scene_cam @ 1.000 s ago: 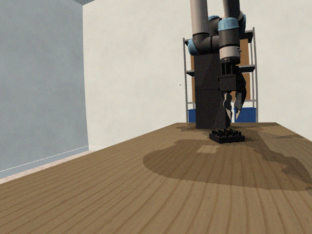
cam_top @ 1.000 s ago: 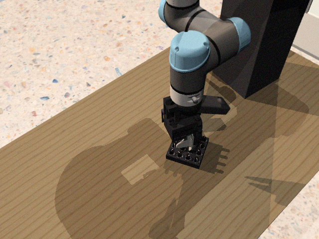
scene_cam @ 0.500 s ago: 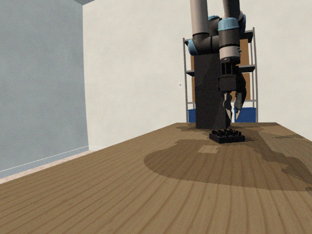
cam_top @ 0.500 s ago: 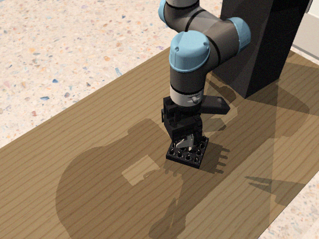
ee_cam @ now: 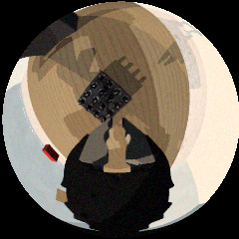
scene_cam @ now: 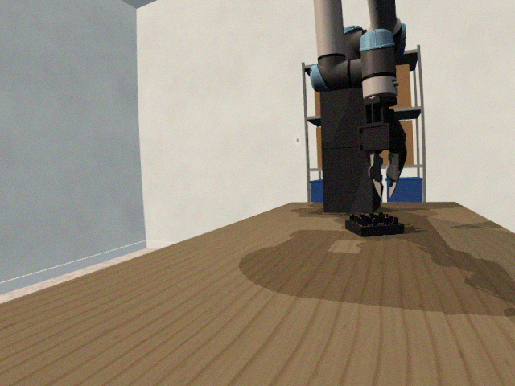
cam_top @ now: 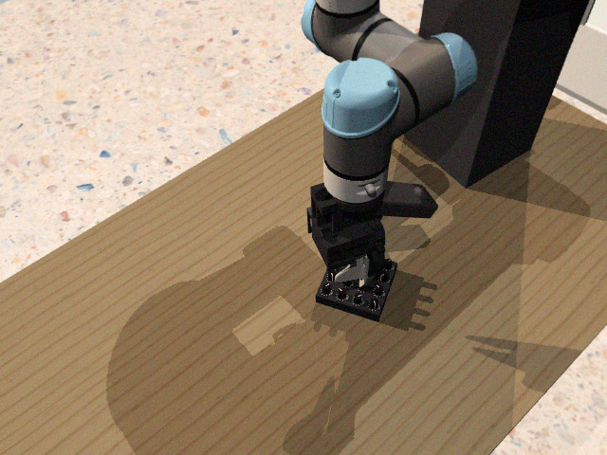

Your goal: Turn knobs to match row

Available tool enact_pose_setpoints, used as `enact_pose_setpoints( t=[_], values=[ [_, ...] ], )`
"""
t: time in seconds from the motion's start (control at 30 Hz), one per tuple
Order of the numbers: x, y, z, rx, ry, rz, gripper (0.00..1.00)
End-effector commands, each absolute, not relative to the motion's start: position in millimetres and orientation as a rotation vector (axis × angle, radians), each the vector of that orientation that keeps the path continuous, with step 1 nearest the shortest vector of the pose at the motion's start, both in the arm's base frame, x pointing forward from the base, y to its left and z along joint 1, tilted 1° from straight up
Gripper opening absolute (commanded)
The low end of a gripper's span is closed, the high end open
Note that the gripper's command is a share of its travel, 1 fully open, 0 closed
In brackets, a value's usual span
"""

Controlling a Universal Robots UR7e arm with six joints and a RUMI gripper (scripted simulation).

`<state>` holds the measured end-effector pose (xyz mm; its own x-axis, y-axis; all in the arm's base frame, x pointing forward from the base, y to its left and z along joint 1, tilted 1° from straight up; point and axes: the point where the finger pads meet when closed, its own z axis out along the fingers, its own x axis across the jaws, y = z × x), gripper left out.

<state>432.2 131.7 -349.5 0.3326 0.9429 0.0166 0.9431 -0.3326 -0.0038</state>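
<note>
Exterior view, left to right: one grey metal shelf [scene_cam: 305, 137], partly covered by a dark column [cam_top: 500, 98] [scene_cam: 340, 182] [ee_cam: 45, 42]; one square black knob box [cam_top: 349, 303] [scene_cam: 378, 231] [ee_cam: 105, 96], flat on the wooden table [cam_top: 171, 235] [scene_cam: 208, 311] [ee_cam: 166, 100], short black knobs upright in rows, pale marks around them too small to read; one black gripper [cam_top: 350, 282] [scene_cam: 385, 196] [ee_cam: 117, 119], above the box, jaws nearly together, narrow gap, nothing held. From the top, it hid several knobs.
</note>
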Motion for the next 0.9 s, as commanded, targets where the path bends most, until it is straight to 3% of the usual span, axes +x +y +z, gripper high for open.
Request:
enact_pose_setpoints(
  t=[0.0, 0.87],
  values=[
    [432.8, 131.8, -349.5, -2.555, -1.808, -0.019, 0.11],
    [432.9, 131.8, -372.1, -2.554, -1.808, -0.019, 0.11]
  ],
)
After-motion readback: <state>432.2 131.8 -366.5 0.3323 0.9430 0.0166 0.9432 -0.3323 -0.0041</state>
